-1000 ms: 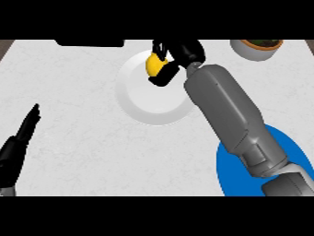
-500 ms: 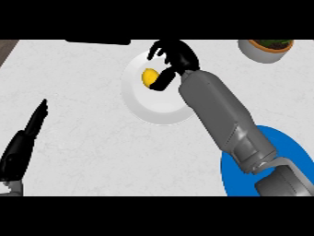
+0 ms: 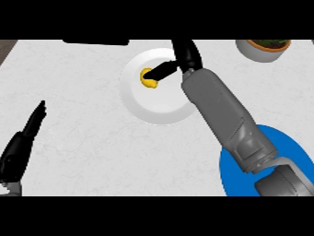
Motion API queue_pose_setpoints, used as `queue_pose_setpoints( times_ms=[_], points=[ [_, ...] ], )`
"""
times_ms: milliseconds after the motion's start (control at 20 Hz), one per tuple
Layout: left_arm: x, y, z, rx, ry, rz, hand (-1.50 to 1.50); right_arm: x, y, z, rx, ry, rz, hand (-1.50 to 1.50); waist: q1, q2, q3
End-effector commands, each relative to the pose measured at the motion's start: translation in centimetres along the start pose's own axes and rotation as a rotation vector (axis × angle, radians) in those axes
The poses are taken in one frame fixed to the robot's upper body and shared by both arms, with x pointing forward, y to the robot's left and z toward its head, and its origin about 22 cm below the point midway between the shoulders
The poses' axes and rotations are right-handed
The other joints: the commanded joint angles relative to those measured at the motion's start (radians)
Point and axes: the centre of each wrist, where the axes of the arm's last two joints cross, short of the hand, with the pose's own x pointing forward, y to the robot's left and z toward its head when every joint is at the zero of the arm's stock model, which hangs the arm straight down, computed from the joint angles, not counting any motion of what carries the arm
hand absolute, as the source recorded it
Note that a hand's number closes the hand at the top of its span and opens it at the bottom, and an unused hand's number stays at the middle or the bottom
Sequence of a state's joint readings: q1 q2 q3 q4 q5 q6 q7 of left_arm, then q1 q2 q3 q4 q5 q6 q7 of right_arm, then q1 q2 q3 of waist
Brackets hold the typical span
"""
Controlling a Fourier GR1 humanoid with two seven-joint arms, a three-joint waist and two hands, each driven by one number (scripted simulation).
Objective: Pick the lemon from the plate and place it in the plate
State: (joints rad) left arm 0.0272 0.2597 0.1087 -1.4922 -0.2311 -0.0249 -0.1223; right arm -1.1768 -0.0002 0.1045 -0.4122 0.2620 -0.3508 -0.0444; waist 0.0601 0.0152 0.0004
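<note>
The lemon (image 3: 147, 78) lies on the white plate (image 3: 156, 108), in that plate's far left part, at the far middle of the pale marbled counter (image 3: 105, 138). The right hand (image 3: 179, 62) reaches over the plate from the near right, its grey forearm (image 3: 220, 115) slanting across the plate's right rim. The thumb (image 3: 160, 71) stretches left and its tip lies over the lemon's left side; the other fingers (image 3: 185, 50) point away toward the far edge, pressed together and fairly straight. The hand is not wrapped round the fruit; whether the thumb actually touches it, I cannot tell.

A blue plate (image 3: 295, 156) sits at the near right, partly hidden under the forearm, well apart from the white plate. The left hand (image 3: 20, 147) rests at the near left with straight fingers pointing away, holding nothing. A pale bowl (image 3: 261, 51) with dark contents stands at the far right corner. A dark flat object (image 3: 95, 42) lies along the far edge, left of the white plate.
</note>
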Motion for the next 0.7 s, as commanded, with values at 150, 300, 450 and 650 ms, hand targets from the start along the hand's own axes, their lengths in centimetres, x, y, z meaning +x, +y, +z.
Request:
queue_pose_setpoints(
  times_ms=[150,300,450,650],
  points=[
    [-1.6,2.1,1.8,0.025,0.03,-0.006,0.0,-3.3,-4.7,-0.4,-0.193,0.064,-0.185,-1.5,-0.032,-0.006,0.0],
    [-1.4,-0.1,2.3,0.043,0.035,0.002,0.0,-5.9,-6.0,0.5,-0.222,0.04,-0.361,-1.5,-0.042,-0.009,0.001],
    [-1.4,1.6,1.3,0.023,0.032,-0.005,0.0,-8.0,-9.9,0.6,-0.234,-0.007,-0.379,-1.5,-0.038,-0.005,0.0],
    [0.2,1.0,1.0,0.022,0.027,0.01,0.0,-12.5,-14.7,2.7,-0.239,-0.067,-0.384,-1.5,-0.034,-0.005,0.001]
  ],
)
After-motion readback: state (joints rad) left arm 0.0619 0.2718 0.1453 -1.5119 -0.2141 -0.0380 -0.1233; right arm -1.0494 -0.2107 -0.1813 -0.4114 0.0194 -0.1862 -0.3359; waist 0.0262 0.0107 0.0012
